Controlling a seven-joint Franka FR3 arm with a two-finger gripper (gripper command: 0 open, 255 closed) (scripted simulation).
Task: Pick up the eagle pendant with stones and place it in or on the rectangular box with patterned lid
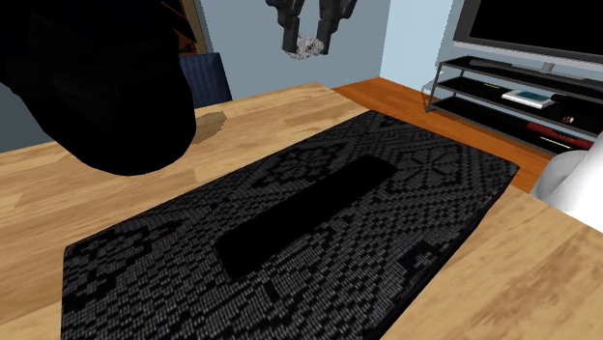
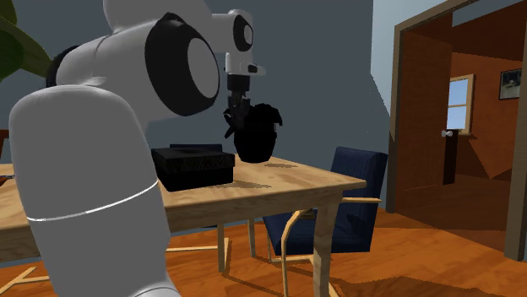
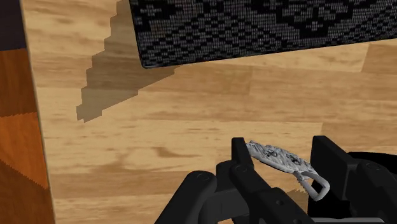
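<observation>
The eagle pendant point(image 1: 308, 46), small, silvery and set with pale stones, hangs high above the wooden table point(image 1: 68, 179), clasped in my gripper point(image 1: 306, 41). In the wrist view the black fingers point(image 3: 245, 167) pinch the pendant point(image 3: 275, 156) from both sides, and its ring point(image 3: 316, 186) sticks out by one finger. The rectangular box point(image 1: 290, 222) with its black-and-grey patterned lid lies on the table, nearer the shoulder camera than the gripper. The wrist view catches one corner of the box point(image 3: 254, 28), beyond the gripper point(image 3: 286, 158). In the second exterior view the gripper point(image 2: 230, 120) hangs above and just right of the box point(image 2: 192, 167).
A large black rounded object point(image 1: 97, 87) stands on the table at the shoulder view's left, also beside the gripper point(image 2: 256, 133). A blue chair point(image 2: 350, 181) stands at the table's far side. A TV stand point(image 1: 522, 97) is at the back right. The table edge and orange floor point(image 3: 16, 127) lie near.
</observation>
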